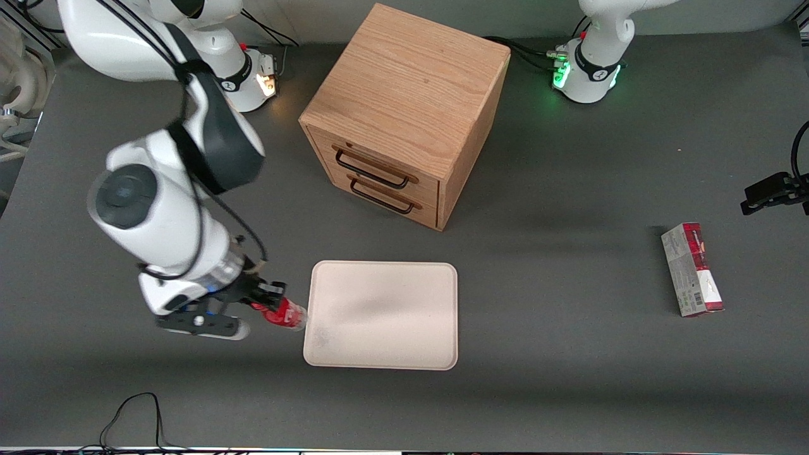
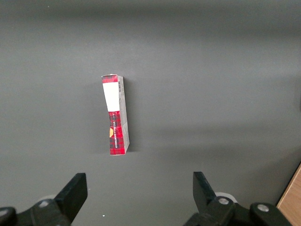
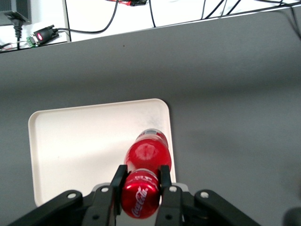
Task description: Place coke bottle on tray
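Clearly, the coke bottle (image 3: 143, 174) is a small one with a red cap, a red label carrying white script and a clear base, and it is clamped near its cap between the two black fingers (image 3: 118, 181) of the gripper (image 1: 268, 306), which grasp it firmly. In the front view the bottle (image 1: 287, 314) is tilted, its base reaching the edge of the tray (image 1: 385, 316) at the working arm's end, held well above the rim rather than resting on it. The tray (image 3: 80, 146) is cream-beige, flat, with rounded corners and a low rim. It lies on a dark grey table (image 1: 569, 354). A wooden drawer cabinet (image 1: 404, 114) with two dark handles stands farther from the front camera than the tray, and a red-and-grey carton (image 1: 692, 268) lies toward the parked arm's end of the table. Black cables (image 1: 136, 417) trail at the table edge nearest the front camera.
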You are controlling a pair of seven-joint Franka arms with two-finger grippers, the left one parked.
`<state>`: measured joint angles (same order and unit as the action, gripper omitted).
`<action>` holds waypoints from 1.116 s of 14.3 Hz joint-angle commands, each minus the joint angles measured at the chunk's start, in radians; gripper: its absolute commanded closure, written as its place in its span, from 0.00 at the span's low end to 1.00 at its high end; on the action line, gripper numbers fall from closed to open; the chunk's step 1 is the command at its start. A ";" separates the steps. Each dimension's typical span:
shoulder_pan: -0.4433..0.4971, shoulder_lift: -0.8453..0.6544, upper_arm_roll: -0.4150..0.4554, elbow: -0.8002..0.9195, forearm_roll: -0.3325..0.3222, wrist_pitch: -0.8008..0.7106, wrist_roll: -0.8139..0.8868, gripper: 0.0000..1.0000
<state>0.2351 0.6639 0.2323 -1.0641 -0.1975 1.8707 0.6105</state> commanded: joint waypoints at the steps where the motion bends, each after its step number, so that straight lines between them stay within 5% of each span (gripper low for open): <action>1: -0.005 0.049 0.010 -0.014 -0.037 0.071 0.032 1.00; 11: -0.014 0.140 0.001 -0.094 -0.040 0.268 0.011 1.00; 13: -0.016 0.143 0.001 -0.100 -0.045 0.280 0.012 0.70; 16: -0.016 0.146 0.001 -0.117 -0.054 0.309 0.014 0.40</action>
<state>0.2224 0.8211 0.2295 -1.1637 -0.2201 2.1527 0.6186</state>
